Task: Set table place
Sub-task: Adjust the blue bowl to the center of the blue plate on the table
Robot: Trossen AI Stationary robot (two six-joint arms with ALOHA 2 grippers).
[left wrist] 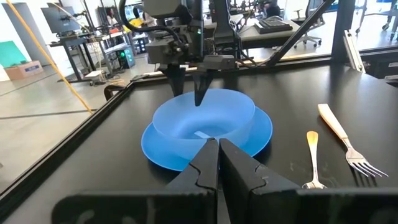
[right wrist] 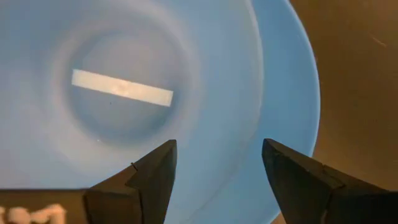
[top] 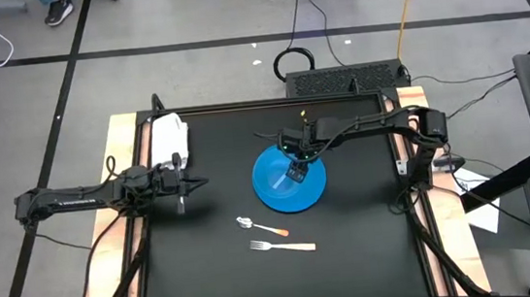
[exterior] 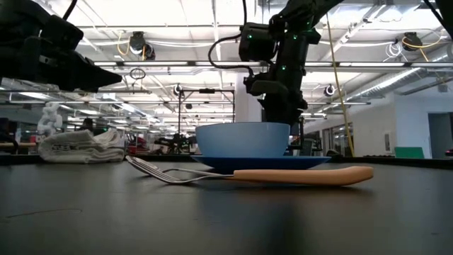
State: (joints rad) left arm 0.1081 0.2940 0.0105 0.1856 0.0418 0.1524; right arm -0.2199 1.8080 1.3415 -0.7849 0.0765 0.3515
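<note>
A light blue bowl (top: 282, 171) stands on a blue plate (top: 313, 194) at the middle of the black table (top: 373, 255). My right gripper (right wrist: 219, 143) is open and points down over the bowl's far right rim (left wrist: 214, 93). One finger is over the bowl's inside and one over the plate; I see no touch. My left gripper (left wrist: 217, 146) is shut and empty. It hovers to the left of the plate (top: 191, 185) and points at it.
A spoon (top: 253, 225) and a fork (top: 279, 247), both with light handles, lie on the table nearer than the plate. A folded white cloth (top: 168, 138) lies at the far left. Bare black tabletop shows to the right of the plate and along the near edge.
</note>
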